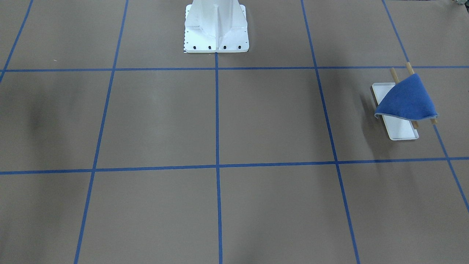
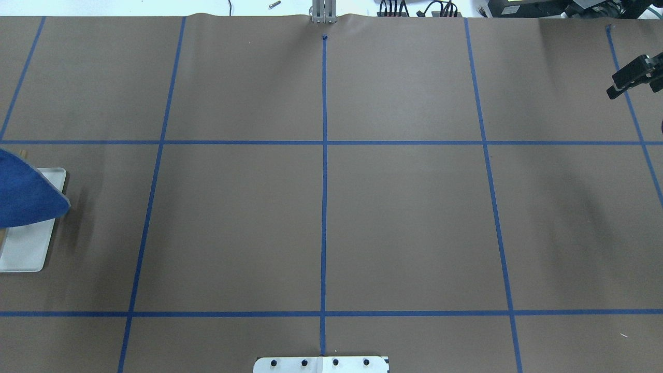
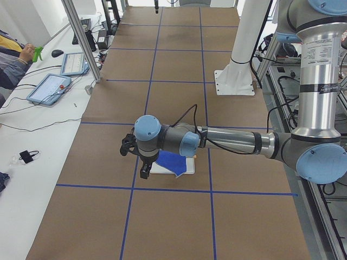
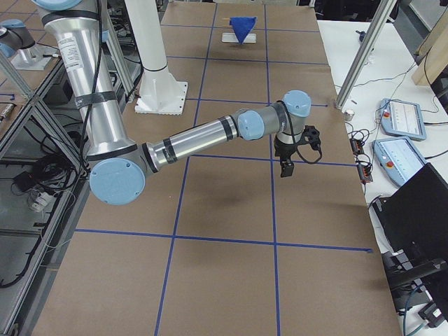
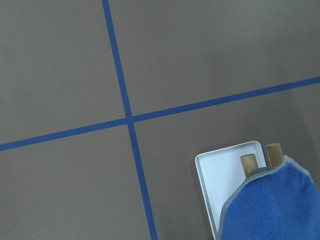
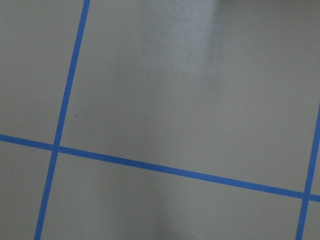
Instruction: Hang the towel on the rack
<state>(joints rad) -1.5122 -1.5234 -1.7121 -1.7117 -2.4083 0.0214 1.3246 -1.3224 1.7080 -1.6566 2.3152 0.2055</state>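
The royal-blue towel (image 1: 406,99) hangs draped over the rack's two wooden dowel bars (image 1: 394,75), above the rack's white tray base (image 1: 401,130). It also shows at the left edge of the overhead view (image 2: 26,197), in the left wrist view (image 5: 275,205) and far off in the exterior right view (image 4: 243,26). My left gripper (image 3: 144,172) hangs just beside the rack, clear of the towel; it is open. My right gripper (image 2: 619,85) is far off at the table's right edge, empty, its two fingers apart.
The large white bolted pedestal (image 1: 216,29) stands at the robot's side of the table. Blue tape lines (image 2: 324,181) divide the brown table cover. Tablets and cables (image 3: 51,86) lie on the white side bench beside an operator's arm.
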